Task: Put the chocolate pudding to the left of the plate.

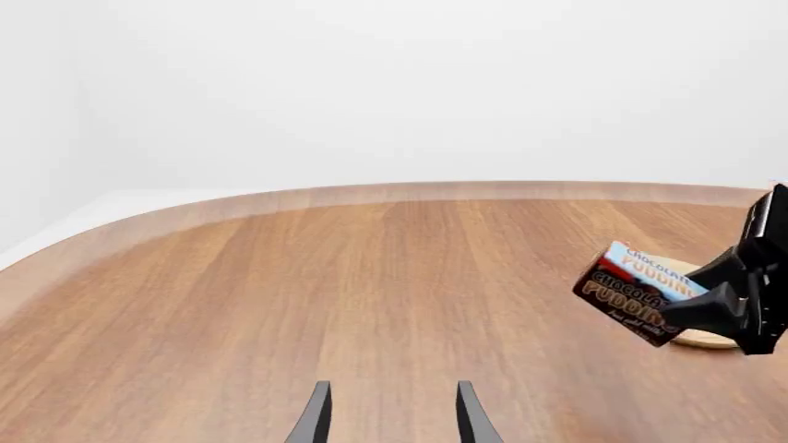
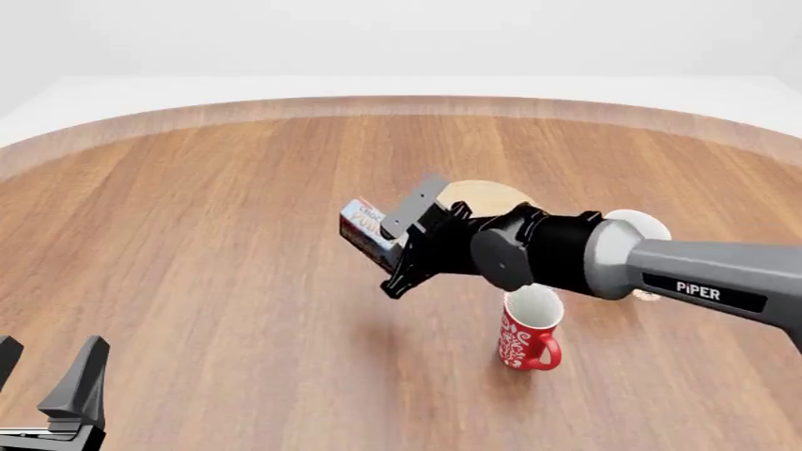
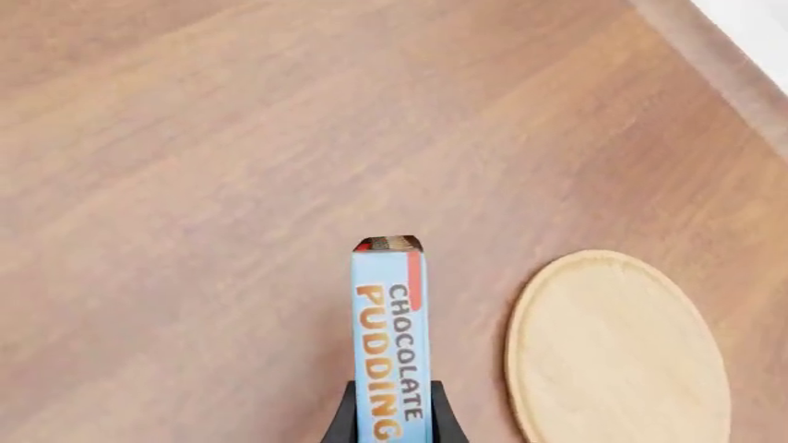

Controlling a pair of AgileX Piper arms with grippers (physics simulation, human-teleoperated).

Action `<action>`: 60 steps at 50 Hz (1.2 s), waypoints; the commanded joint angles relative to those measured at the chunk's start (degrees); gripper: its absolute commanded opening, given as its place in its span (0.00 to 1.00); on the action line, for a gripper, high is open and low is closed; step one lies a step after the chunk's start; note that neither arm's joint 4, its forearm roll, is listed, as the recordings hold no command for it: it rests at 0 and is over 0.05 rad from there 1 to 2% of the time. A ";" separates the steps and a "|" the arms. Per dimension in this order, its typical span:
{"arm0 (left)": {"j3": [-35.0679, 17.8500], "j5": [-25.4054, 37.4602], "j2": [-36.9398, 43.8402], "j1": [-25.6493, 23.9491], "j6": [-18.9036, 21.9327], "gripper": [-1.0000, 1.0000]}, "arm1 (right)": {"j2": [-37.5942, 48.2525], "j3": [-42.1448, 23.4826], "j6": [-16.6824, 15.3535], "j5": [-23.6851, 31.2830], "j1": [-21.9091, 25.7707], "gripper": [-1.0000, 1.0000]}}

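Note:
The chocolate pudding (image 2: 361,226) is a small carton with dark brown sides and a light blue top. My right gripper (image 2: 404,241) is shut on it and holds it tilted above the table, just left of the plate (image 2: 486,195), a flat tan wooden disc. The right wrist view looks down the carton (image 3: 391,332) between the fingers, with the plate (image 3: 615,355) lying beside it. From the left wrist view, the carton (image 1: 630,292) and the right gripper (image 1: 721,297) hang over the plate's edge (image 1: 711,340). My left gripper (image 2: 44,381) is open near the front left and holds nothing.
A red patterned mug (image 2: 528,334) stands upright just in front of the right arm. A white mug (image 2: 637,224) shows partly behind that arm. The wooden table (image 2: 201,235) has a curved far edge.

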 commanded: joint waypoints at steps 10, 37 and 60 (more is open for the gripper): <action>0.00 0.00 0.00 0.00 0.00 1.00 | 6.93 -15.59 -1.84 6.20 -2.28 0.00; 0.00 0.00 0.00 0.00 0.00 1.00 | 22.86 -34.65 -4.18 12.15 -6.91 0.00; 0.00 0.00 0.00 0.00 0.00 1.00 | 27.72 -35.60 -3.45 11.16 -5.83 0.00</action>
